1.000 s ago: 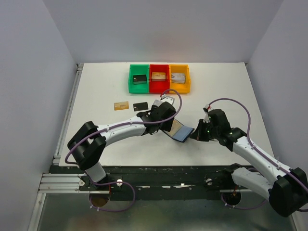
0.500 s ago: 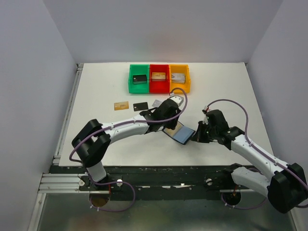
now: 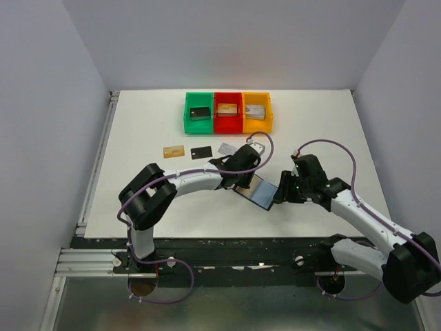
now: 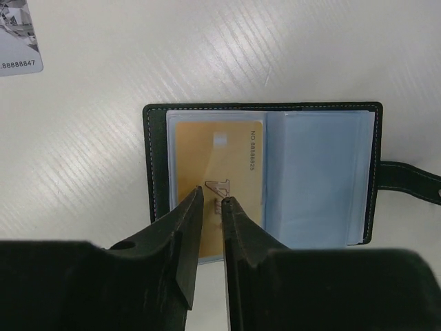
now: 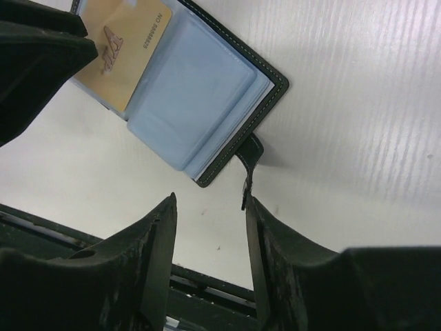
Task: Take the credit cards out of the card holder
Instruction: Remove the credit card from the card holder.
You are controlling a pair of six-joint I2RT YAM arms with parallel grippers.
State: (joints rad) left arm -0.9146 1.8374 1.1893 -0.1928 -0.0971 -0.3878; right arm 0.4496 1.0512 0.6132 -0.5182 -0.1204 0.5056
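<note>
Extraction step: left gripper [image 4: 212, 200], fingers narrow, is hovering over the tan-gold card [image 4: 219, 162] in the open card holder [image 4: 320, 172] on the table [image 3: 138, 124]; right gripper [image 5: 209, 200] is gaping nearby. Probably needing a pinch-and-slide next.

The left gripper [image 4: 211, 200] has its jaws nearly together with a thin gap between, tips over the near end of a gold card [image 4: 217, 155] in the open card holder [image 4: 157, 165]. Right of the tips is a pale blue pocket [image 4: 317, 172], and further right a black strap [image 4: 406, 181]. Far ahead to the left, a grey card [image 4: 17, 41] lies on the white table [image 4: 89, 172].
</note>
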